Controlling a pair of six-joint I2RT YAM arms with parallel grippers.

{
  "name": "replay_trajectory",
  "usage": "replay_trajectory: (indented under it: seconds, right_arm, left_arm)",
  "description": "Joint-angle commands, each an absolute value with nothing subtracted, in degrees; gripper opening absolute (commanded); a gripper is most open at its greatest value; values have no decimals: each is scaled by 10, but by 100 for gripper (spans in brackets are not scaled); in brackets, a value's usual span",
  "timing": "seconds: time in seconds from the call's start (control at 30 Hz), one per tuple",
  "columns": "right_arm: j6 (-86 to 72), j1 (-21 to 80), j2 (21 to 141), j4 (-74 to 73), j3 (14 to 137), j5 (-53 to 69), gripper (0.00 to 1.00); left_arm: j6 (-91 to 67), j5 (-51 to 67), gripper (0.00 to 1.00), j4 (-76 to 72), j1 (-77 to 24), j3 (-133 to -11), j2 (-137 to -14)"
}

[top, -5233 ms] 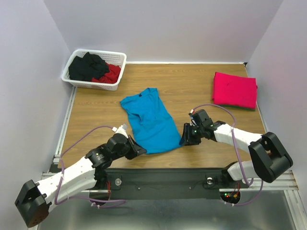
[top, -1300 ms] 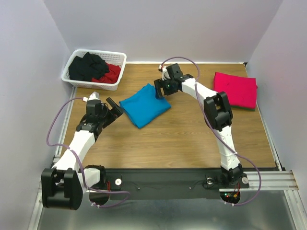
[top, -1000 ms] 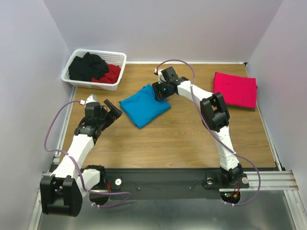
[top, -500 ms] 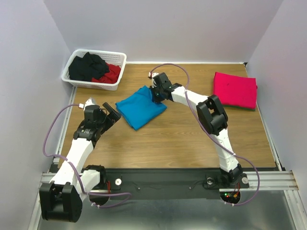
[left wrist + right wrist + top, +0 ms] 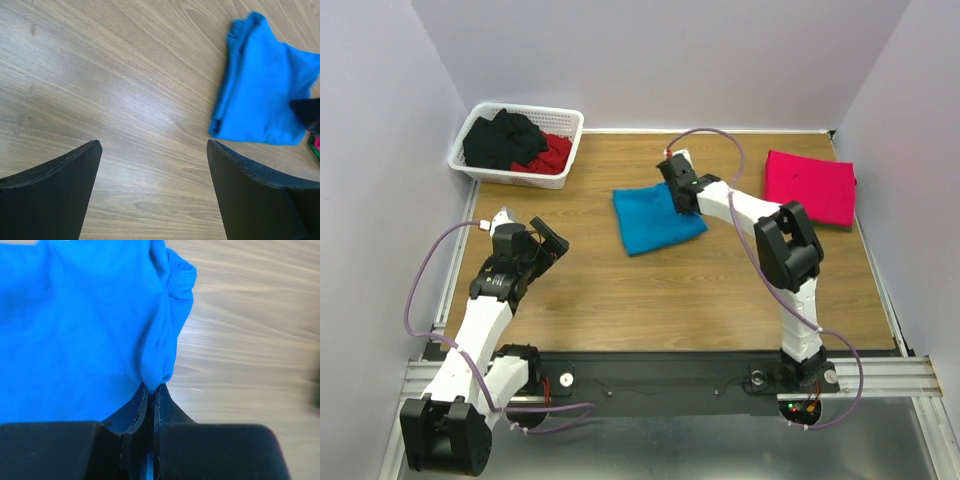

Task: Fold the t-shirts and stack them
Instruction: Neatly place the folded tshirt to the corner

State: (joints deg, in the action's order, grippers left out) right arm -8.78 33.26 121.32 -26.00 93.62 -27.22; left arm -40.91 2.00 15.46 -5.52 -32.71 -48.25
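1. While the right gripper (image 5: 680, 193) pinches only 1 bunched edge of the folded blue t-shirt (image 5: 655, 220), which lies on the desk (image 5: 720, 290) left of the red t-shirt (image 5: 808, 187), dragging could pull the layers apart.
2. Cloth may slip from those closed jaws short of the red t-shirt.
3. Left gripper (image 5: 548, 245), jaws spread and empty, sits far left of the red t-shirt; it cannot steady the cloth.

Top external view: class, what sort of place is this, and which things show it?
Probably a robot lab cell for laundry folding: a wooden table boxed in by plain walls, two arms bolted at its near edge, a white basket of clothes and a folded turquoise t-shirt.
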Motion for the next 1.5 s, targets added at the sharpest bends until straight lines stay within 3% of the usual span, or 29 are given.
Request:
replay_trajectory:
  seconds: [0.0, 0.67, 1.47]
  right_arm:
    - [-62, 287, 1137, -266, 919, -369, 1]
    - [39, 106, 1006, -252, 919, -341, 0]
    - [62, 55, 970, -254, 1003, -340, 0]
  left_arm:
    - [-399, 5, 98, 159, -54, -352, -476]
    - [-391, 6, 98, 149, -54, -360, -497]
    - [-387, 21, 98, 136, -53, -355, -500]
